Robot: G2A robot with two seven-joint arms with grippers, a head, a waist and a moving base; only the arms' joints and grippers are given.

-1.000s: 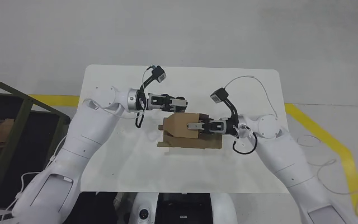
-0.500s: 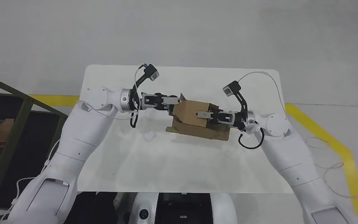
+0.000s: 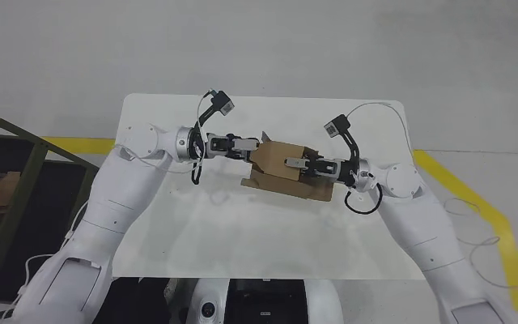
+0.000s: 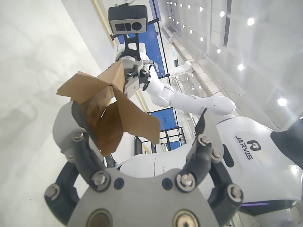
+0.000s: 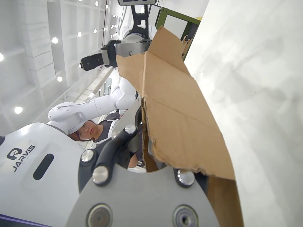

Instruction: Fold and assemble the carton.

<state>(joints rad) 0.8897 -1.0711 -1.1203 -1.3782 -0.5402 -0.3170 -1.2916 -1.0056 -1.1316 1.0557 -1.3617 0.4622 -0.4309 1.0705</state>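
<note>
A brown cardboard carton (image 3: 279, 158), partly unfolded with loose flaps, is held tilted above the middle of the white table (image 3: 202, 235). My right gripper (image 3: 293, 164) is shut on its wall from the right side; in the right wrist view the cardboard (image 5: 177, 109) runs out from between the right gripper's (image 5: 148, 124) fingers. My left gripper (image 3: 252, 148) is at the carton's left end and open. In the left wrist view the carton's flaps (image 4: 106, 109) lie between the left gripper's (image 4: 138, 114) spread fingers, against one finger (image 4: 68, 121); the other finger (image 4: 204, 128) stands apart.
A dark green metal frame (image 3: 32, 154) stands off the table's left side. A thin white cable (image 3: 380, 121) loops over the table's far right corner. Bare tabletop lies in front of the carton.
The right gripper kept the carton above the table and carried it away from the front edge, tilting it. The left gripper opened wider at its left end. Little has moved in the last half second.
</note>
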